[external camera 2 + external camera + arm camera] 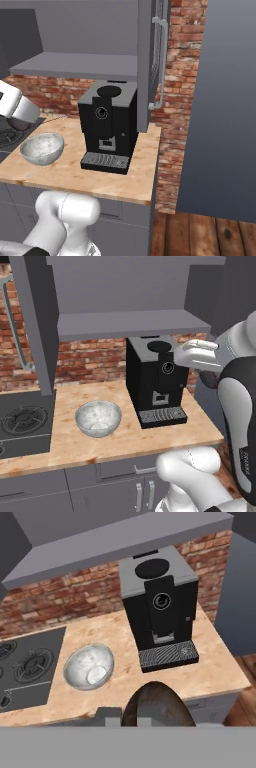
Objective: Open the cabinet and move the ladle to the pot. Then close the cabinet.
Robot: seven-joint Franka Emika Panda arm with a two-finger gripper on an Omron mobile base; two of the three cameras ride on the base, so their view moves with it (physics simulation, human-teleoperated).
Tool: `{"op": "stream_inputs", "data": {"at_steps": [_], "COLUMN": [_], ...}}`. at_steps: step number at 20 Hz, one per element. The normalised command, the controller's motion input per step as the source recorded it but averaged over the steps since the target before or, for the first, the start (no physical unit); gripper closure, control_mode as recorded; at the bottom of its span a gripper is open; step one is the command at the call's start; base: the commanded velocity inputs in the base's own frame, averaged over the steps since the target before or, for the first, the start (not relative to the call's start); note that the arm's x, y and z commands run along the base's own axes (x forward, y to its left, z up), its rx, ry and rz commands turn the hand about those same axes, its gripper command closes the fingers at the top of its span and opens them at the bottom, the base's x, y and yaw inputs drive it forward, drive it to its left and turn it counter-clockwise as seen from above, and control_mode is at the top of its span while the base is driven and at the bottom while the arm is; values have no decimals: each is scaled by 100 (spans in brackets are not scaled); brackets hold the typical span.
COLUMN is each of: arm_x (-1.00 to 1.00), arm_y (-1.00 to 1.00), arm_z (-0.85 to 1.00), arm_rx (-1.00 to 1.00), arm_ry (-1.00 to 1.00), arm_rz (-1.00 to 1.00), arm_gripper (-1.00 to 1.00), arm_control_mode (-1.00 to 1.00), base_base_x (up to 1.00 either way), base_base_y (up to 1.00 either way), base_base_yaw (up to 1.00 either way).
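With the cabinet [147, 65] standing open, the arm is apparently carrying the ladle [157, 704], whose brown bowl is showing at six o'clock in the hand view, though its gripper's state cannot be told, and next needs a pot.

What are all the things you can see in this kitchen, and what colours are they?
Cabinet: one, dark grey, on the wall above the counter, both doors swung open.
Door handles: two, silver, one on each open door.
Coffee machine: one, black, at the back of the counter under the cabinet.
Bowl: one, silvery, on the counter between stove and coffee machine; looks empty.
Stove: one, dark grey, set into the counter's left end.
Counter: one, light wood, over grey cupboards.
Wall: red brick, behind the counter.
Brown rounded thing: one, close below the hand camera; whether it is the ladle is unclear.
Robot arm: one, white with dark joints, at the counter's right end.
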Motion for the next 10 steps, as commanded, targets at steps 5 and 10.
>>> {"op": "stream_inputs", "data": {"at_steps": [5, 10], "arm_x": [-11, 0], "arm_y": [-3, 0], "arm_z": [-6, 0], "arm_rx": [0, 0], "arm_ry": [1, 0], "arm_rz": [0, 0], "arm_gripper": [100, 100], "arm_control_mode": [100, 100], "base_base_x": [-41, -100], "base_base_y": [-2, 0], "base_base_yaw": [0, 0]}}
